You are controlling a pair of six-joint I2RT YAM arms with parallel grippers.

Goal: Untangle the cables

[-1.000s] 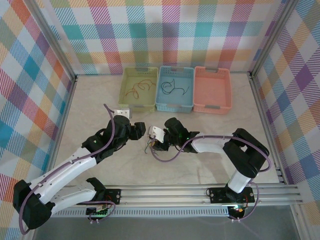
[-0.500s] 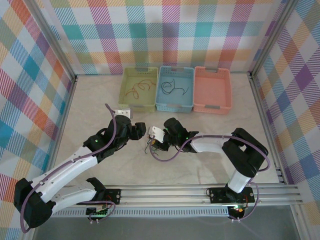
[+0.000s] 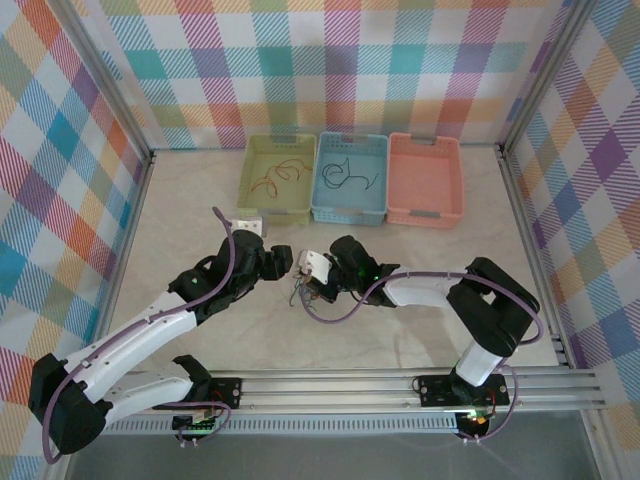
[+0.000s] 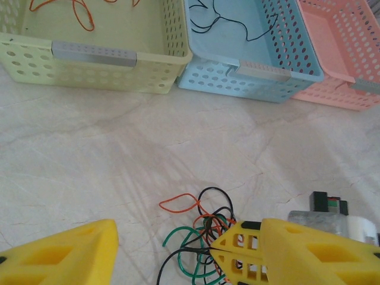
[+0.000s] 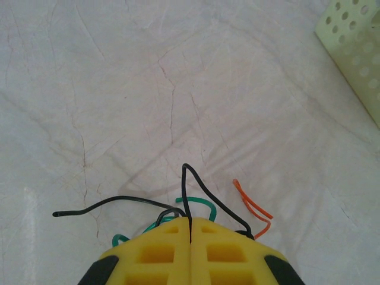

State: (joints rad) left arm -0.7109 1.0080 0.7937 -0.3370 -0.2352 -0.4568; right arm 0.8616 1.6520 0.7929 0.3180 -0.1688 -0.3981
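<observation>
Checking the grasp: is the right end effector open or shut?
Shut: the right end effector has its yellow fingers pressed together, no gap, pinching a black cable.

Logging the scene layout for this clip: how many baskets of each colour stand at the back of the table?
Pale green basket: 1
Blue basket: 1
Pink basket: 1
Total: 3

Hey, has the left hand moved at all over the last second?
No. In the top view the left hand sits at the same spot below the yellow-green basket's near rim as before.
</observation>
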